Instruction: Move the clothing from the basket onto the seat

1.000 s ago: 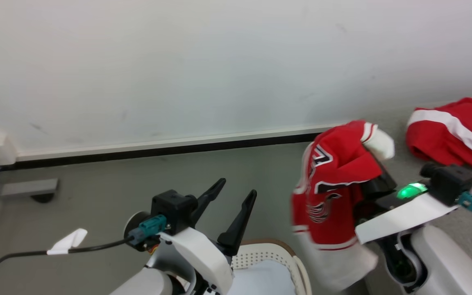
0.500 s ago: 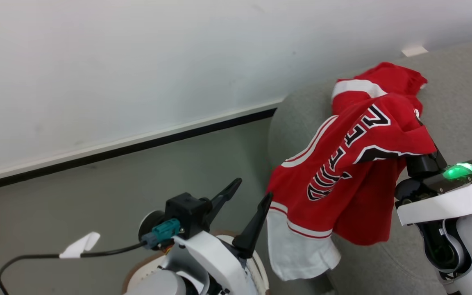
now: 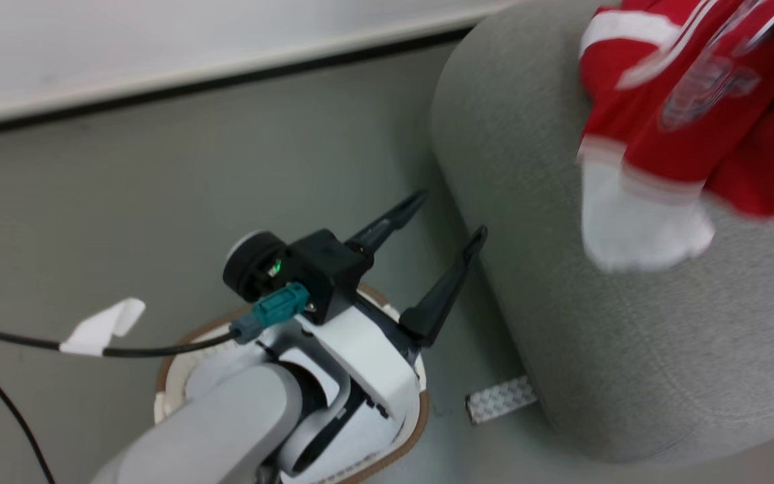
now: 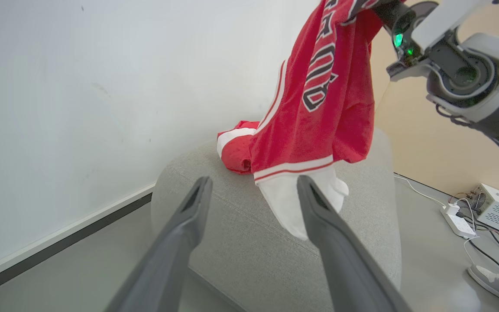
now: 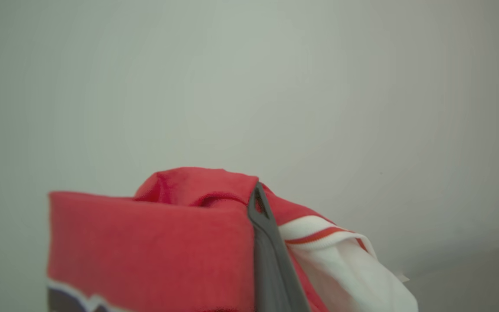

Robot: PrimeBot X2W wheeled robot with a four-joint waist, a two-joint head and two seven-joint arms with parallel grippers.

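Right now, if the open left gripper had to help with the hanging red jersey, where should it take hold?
Probably the white lower end of the jersey: it hangs lowest and loose, straight ahead of the open left gripper. Come head-on, one finger either side, just below the striped trim. The top is bunched in the shut right gripper.

Lab room: floor power strip [image 4: 455, 219], electronics box [image 4: 498, 212].

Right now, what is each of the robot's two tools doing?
Left tool: open, holding nothing.
Right tool: shut on the red jersey with white trim.
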